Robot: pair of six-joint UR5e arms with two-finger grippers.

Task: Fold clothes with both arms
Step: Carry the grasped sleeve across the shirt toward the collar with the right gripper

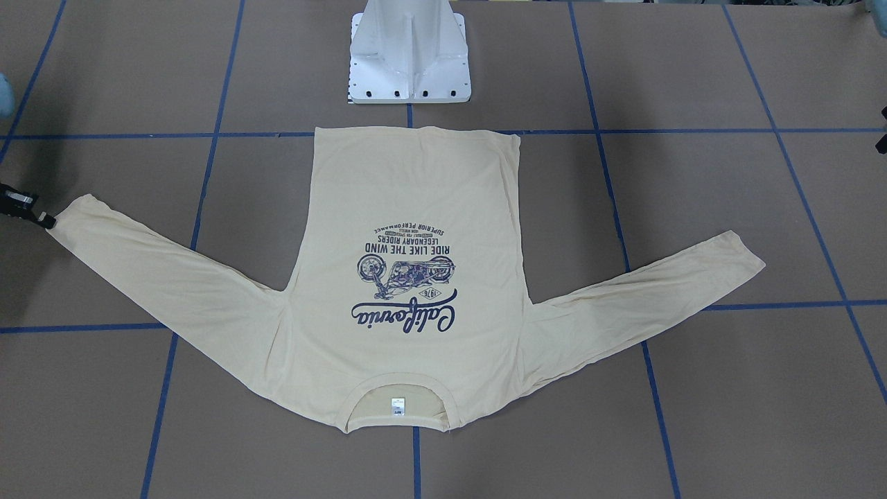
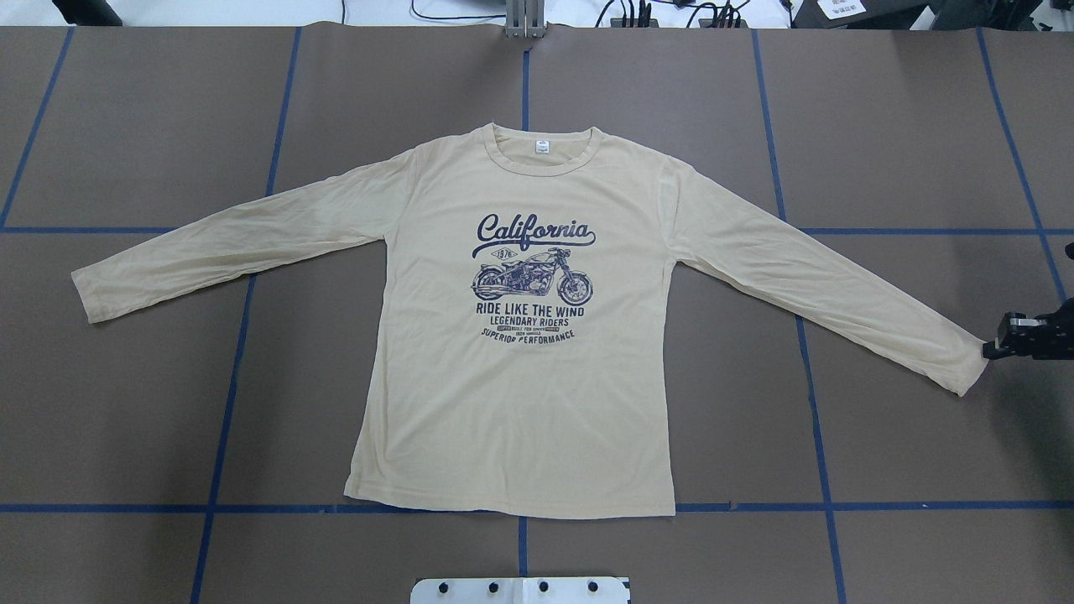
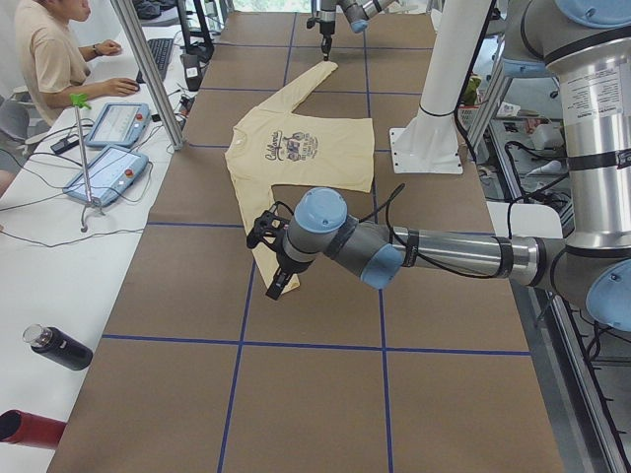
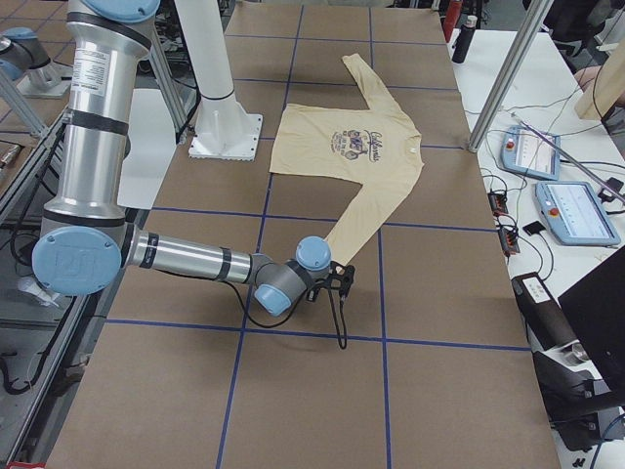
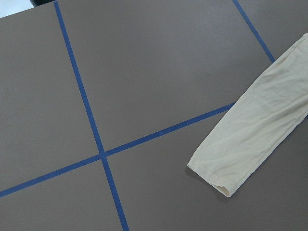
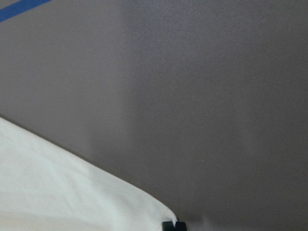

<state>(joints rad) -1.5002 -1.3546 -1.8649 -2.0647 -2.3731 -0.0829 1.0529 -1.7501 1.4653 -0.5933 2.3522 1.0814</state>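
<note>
The cream long-sleeved T-shirt (image 2: 520, 403) lies flat and print-up in the middle of the brown table (image 2: 151, 126), both sleeves spread out. My right gripper (image 2: 993, 346) sits low at the tip of the sleeve on that side. In the right wrist view its black fingertips (image 6: 174, 225) stand close together at the cuff's corner, pinching the cuff edge. It also shows in the front view (image 1: 47, 221). My left gripper (image 3: 279, 286) shows only in the exterior left view, above the other cuff (image 5: 216, 173); it is open.
The white pedestal base (image 1: 410, 62) stands just behind the shirt's hem. Blue tape lines (image 2: 235, 352) grid the table. An operator (image 3: 54, 49) with tablets sits along the far side. Two bottles (image 3: 59, 347) stand at that side's edge.
</note>
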